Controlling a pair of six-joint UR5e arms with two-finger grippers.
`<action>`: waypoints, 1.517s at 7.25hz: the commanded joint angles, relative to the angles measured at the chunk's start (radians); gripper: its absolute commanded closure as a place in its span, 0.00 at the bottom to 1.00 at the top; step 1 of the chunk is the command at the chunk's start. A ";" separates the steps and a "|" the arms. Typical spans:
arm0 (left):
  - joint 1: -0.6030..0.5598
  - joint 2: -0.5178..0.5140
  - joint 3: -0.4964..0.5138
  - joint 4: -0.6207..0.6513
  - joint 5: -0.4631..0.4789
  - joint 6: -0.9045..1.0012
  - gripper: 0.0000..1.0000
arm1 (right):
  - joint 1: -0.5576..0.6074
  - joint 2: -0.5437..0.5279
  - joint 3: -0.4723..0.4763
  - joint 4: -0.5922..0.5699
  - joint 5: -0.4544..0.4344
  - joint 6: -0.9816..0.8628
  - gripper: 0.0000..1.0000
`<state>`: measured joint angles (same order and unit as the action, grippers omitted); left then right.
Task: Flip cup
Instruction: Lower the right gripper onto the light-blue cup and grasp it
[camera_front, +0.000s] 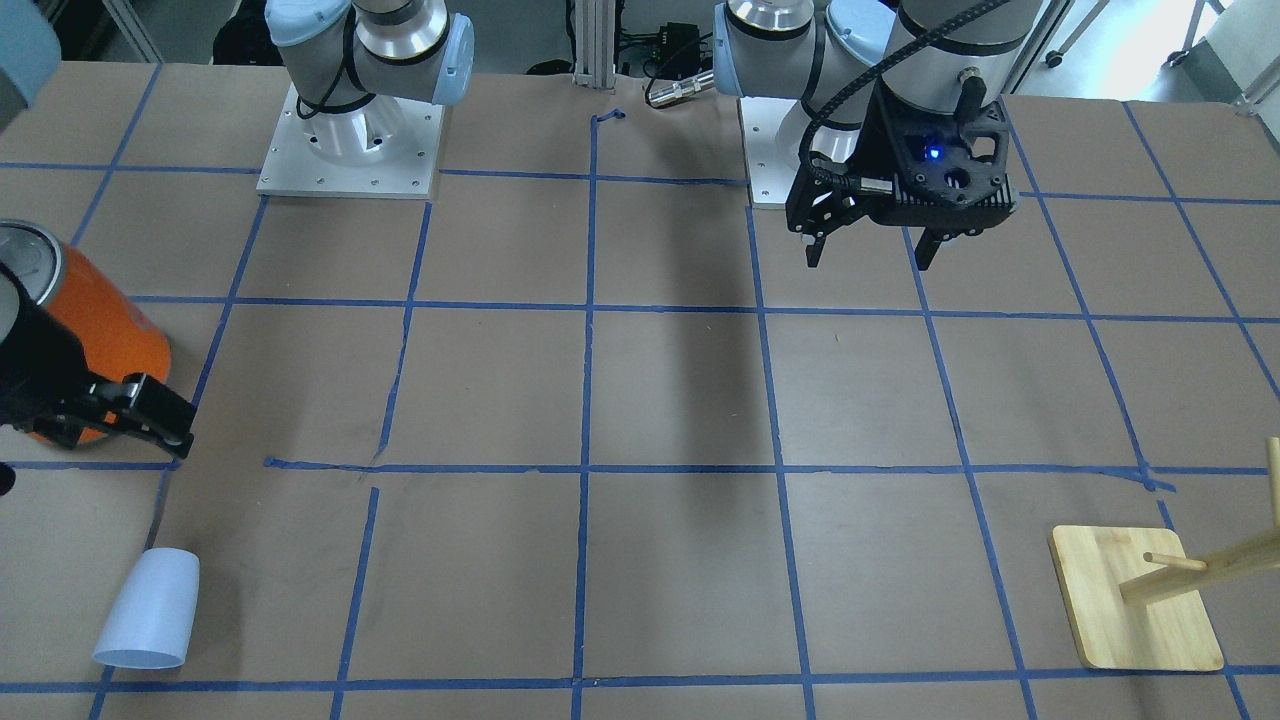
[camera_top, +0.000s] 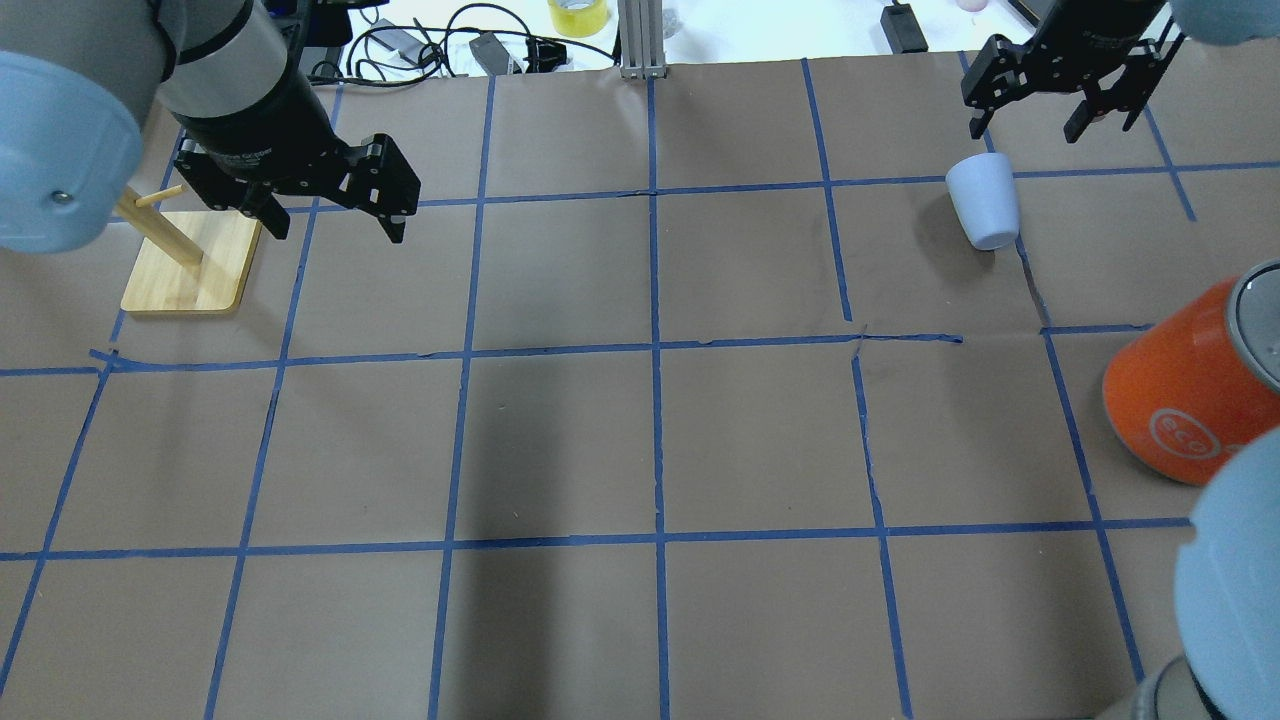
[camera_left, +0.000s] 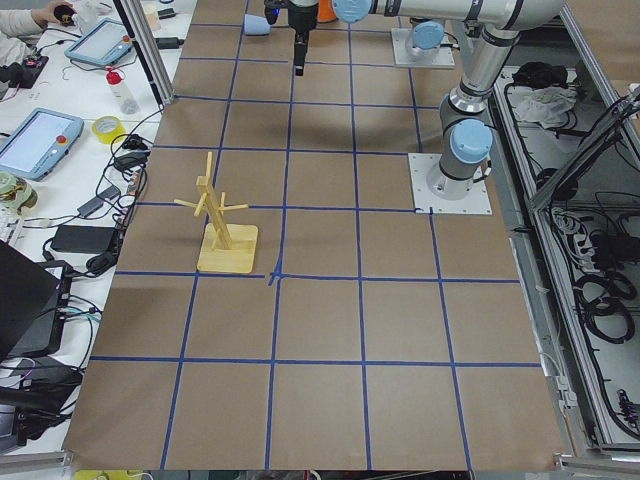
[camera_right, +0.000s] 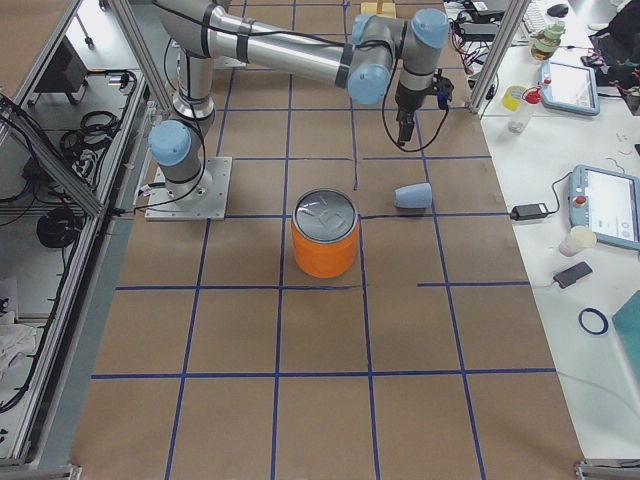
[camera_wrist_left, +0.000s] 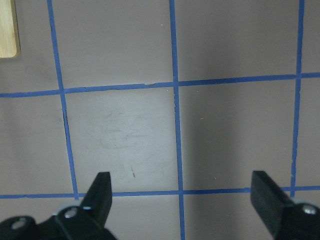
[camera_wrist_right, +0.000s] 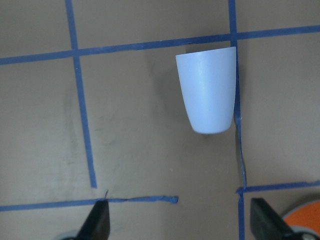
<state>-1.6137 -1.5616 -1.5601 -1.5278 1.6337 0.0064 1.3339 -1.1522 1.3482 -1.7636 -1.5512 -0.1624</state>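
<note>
Overhead exterior, from the robot's edge outward: orange can (camera_top: 1185, 395) upright by the right end of the bench (camera_top: 650, 450), roughly midway across. Further out, toward the far right corner, cup (camera_top: 982, 205) on its side along a blue tape line, wider end toward the far edge, well apart from the can. Above and beyond it, right gripper (camera_top: 1025, 128) hovering, fingers spread wide, gripping nothing, clear of the cup. Toward the far left corner, left gripper (camera_top: 335, 225) likewise spread and unladen, above the paper, well away from the wooden rack (camera_top: 190, 275). Between rack and cup, a wide run of taped brown paper.

Only from the right wrist: cup seen lengthwise, ahead of both fingertips, paper on either side of it, a sliver of the can at the lower right corner. Only from exterior right: the can's whole silver top. Only from exterior left: the rack entire, post upright with its pegs. From the left wrist: paper, tape and one corner of the rack's base.
</note>
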 joint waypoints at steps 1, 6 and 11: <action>0.000 0.000 0.000 0.000 0.000 0.001 0.00 | -0.038 0.142 0.008 -0.162 0.006 -0.086 0.01; 0.000 0.000 0.000 0.000 0.000 0.000 0.00 | -0.038 0.302 0.005 -0.303 -0.004 -0.112 0.02; 0.000 0.006 -0.014 0.002 0.000 0.001 0.00 | 0.003 0.280 -0.003 -0.289 -0.004 -0.193 0.52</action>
<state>-1.6138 -1.5572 -1.5697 -1.5265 1.6337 0.0064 1.3114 -0.8487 1.3514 -2.0622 -1.5570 -0.3430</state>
